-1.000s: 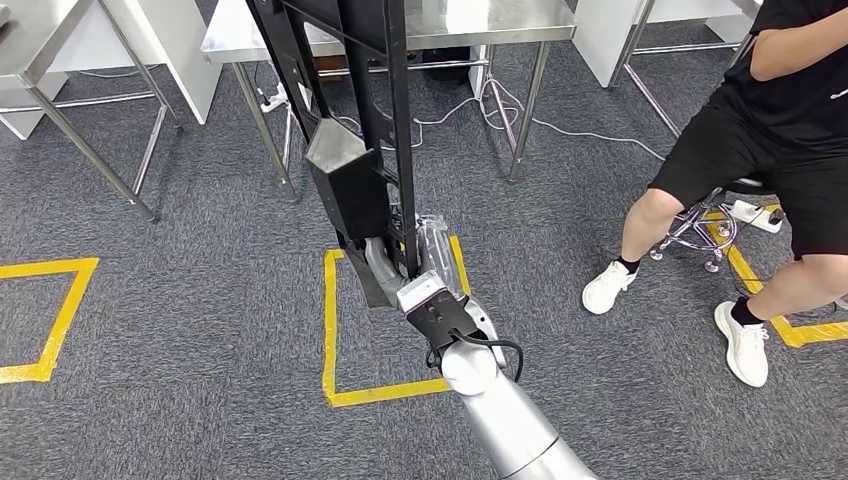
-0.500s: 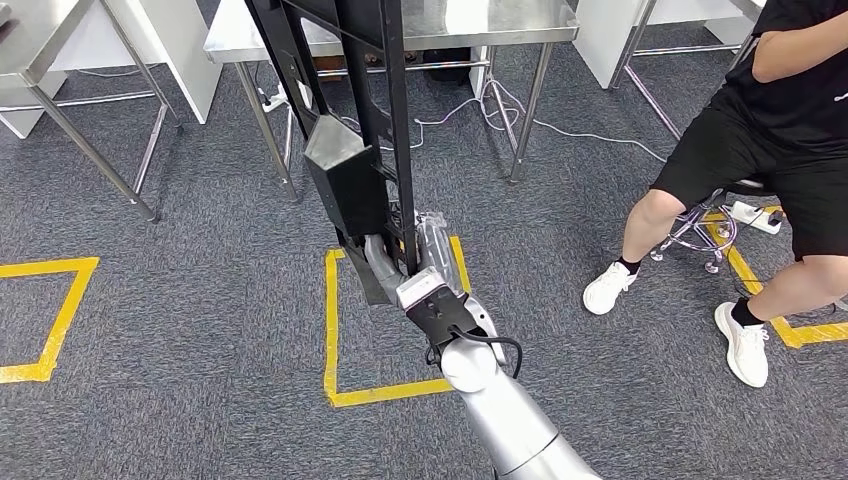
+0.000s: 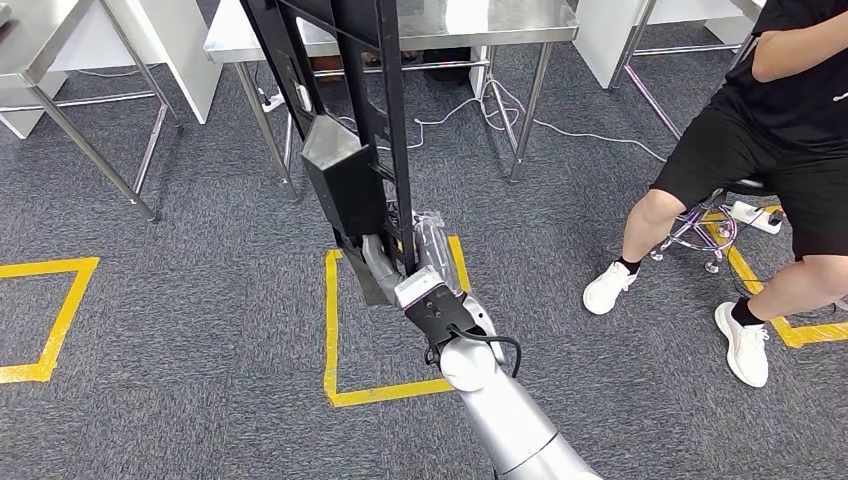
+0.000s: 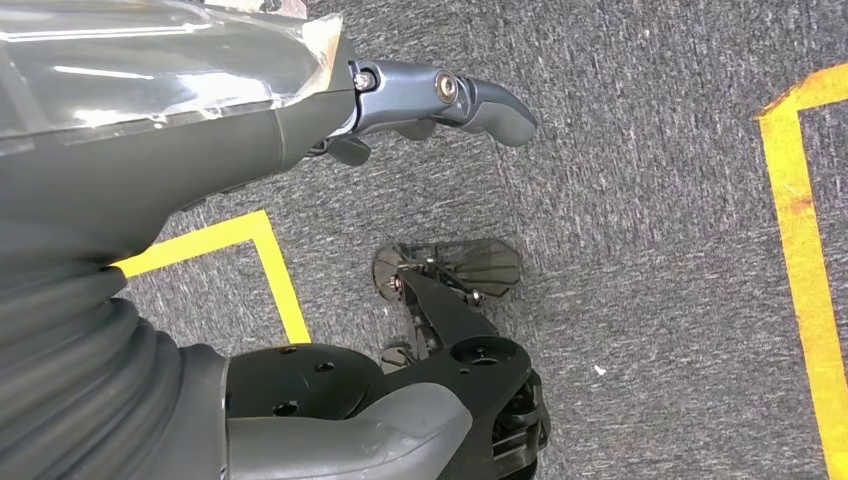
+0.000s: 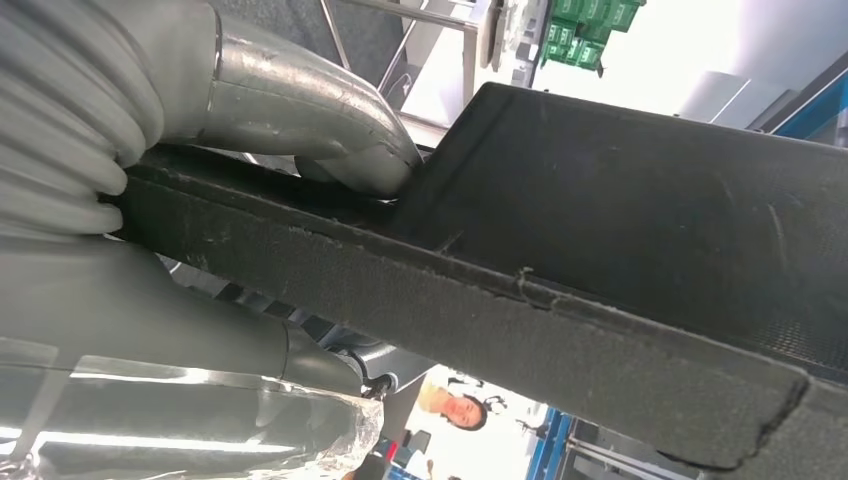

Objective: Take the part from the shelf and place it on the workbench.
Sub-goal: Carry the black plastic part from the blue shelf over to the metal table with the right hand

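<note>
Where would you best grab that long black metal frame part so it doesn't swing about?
Probably on a straight side rail of the long black metal frame part, from the side, fingers wrapping round it. The right hand already grips its low end; a second hold above the bulky black box might steady it.

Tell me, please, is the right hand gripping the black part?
Yes: the right hand has fingers wrapped around the part.
</note>
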